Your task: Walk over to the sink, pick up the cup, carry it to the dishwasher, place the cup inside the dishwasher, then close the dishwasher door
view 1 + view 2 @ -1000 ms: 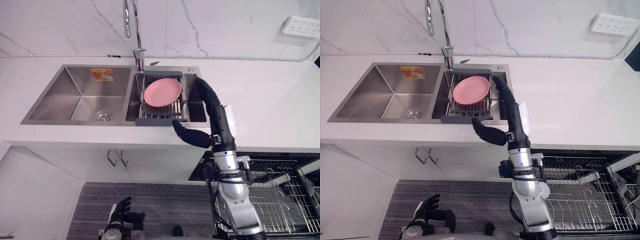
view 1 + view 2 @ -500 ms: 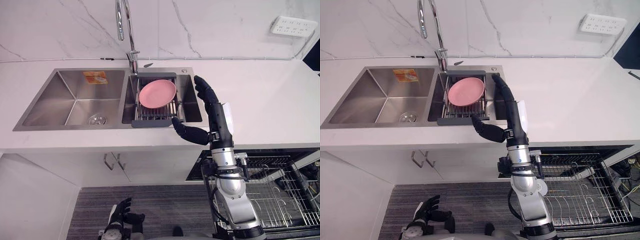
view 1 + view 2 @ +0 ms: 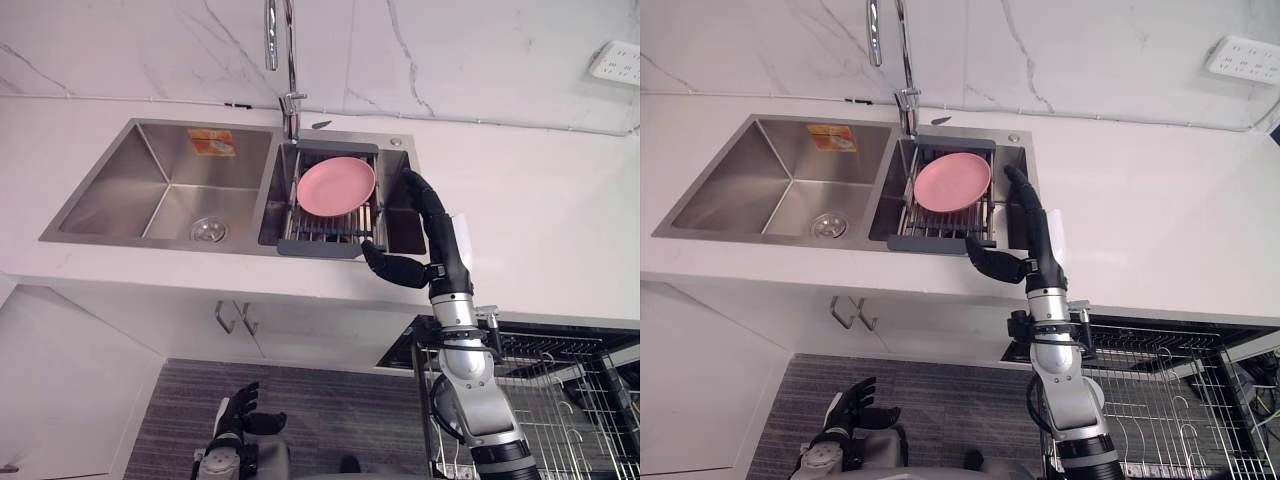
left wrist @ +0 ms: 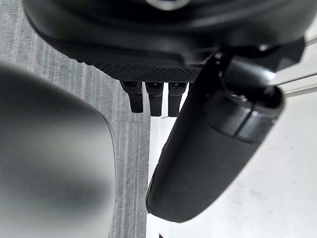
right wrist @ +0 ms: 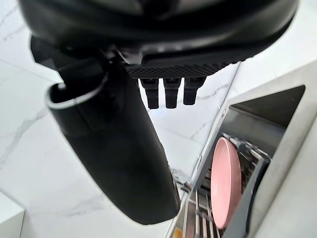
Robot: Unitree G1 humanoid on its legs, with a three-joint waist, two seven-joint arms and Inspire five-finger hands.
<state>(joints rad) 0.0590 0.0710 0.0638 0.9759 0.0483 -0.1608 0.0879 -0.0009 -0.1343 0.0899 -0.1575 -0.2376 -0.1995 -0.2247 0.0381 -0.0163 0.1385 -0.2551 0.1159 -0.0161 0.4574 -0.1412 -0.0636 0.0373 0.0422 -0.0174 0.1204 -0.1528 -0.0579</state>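
Observation:
No cup can be made out in the sink or in either hand. My right hand is open, its fingers stretched out over the right end of the right basin and its thumb pointing toward the front of the dish rack. The rack holds a pink plate, which also appears past the straight fingers in the right wrist view. My left hand hangs low above the floor, open and holding nothing. At the lower right the dishwasher's wire rack is pulled out.
A tall faucet rises behind the divider between the basins. The left basin holds just a drain and a sticker. White countertop runs to the right, with a wall socket above. Cabinet handles sit below the sink.
The whole picture has shifted, so the camera moved. Relative to the sink, my right hand stays stretched over the right basin beside the rack, its fingertips a little nearer the front.

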